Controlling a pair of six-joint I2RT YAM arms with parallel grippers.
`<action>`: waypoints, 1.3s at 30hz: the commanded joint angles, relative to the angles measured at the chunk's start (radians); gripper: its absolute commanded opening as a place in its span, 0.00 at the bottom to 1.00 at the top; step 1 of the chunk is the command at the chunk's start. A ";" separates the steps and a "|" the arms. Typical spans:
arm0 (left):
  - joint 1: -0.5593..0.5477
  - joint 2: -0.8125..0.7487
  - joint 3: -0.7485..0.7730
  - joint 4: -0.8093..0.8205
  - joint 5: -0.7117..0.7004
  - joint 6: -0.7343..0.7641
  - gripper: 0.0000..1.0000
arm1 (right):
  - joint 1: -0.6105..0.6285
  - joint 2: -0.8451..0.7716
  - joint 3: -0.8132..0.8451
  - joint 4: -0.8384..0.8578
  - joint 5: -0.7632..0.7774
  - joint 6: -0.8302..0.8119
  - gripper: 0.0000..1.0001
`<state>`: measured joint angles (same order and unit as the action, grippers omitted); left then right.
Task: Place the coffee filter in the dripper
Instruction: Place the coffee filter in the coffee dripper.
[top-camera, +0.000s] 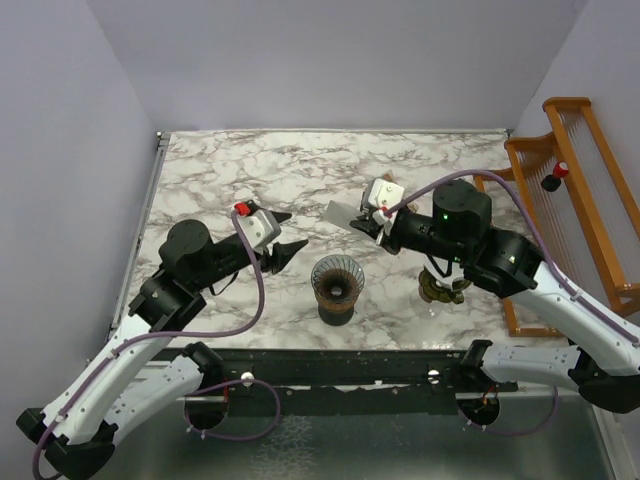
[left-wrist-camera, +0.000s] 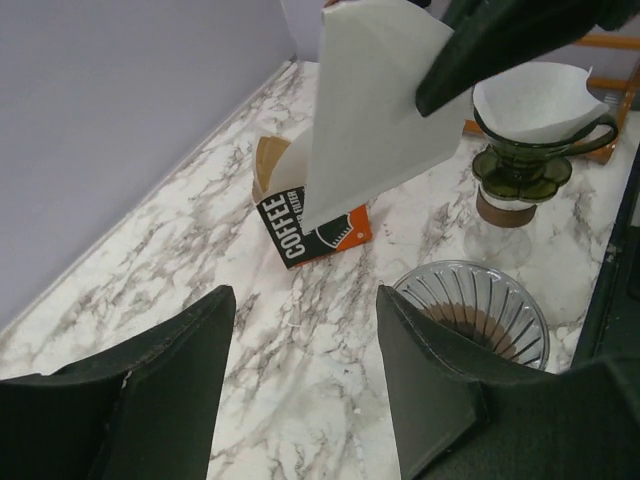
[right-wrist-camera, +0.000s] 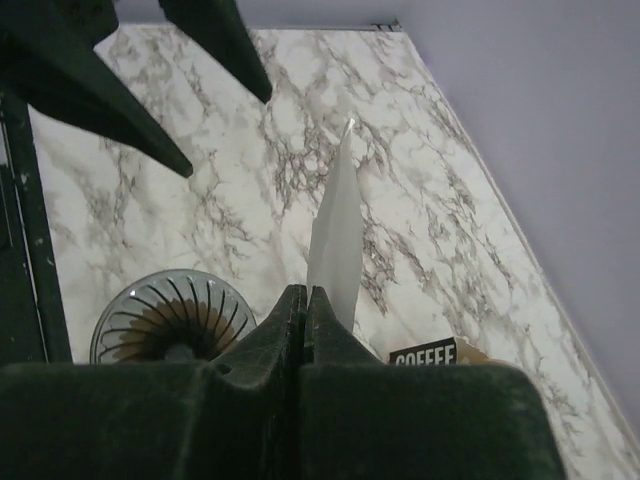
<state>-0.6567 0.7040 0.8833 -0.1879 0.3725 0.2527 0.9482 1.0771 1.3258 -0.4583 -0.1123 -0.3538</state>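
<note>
The coffee filter is a flat, folded white paper cone. My right gripper is shut on its edge and holds it in the air behind the dripper. The wrist view shows it edge-on above the closed jaws. In the left wrist view it hangs flat. The dripper is a clear ribbed cone on a brown base and holds nothing; it also shows in the wrist views. My left gripper is open and empty, left of the dripper.
A brown-and-orange "COFFEE" carton lies on the marble behind the filter. A green dripper with a filter in it stands on a stand at the right. A wooden rack stands on the table's right end.
</note>
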 joint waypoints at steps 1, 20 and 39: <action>-0.003 0.001 0.077 -0.097 -0.060 -0.205 0.63 | 0.004 0.013 0.050 -0.186 -0.104 -0.288 0.01; -0.004 0.225 0.475 -0.370 0.242 -0.414 0.67 | 0.152 0.165 0.181 -0.461 -0.052 -0.891 0.01; -0.015 0.290 0.476 -0.548 0.147 -0.352 0.59 | 0.265 0.281 0.322 -0.566 0.086 -0.878 0.00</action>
<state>-0.6640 0.9943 1.3449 -0.6624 0.5743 -0.1184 1.2049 1.3430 1.6188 -0.9905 -0.0673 -1.2518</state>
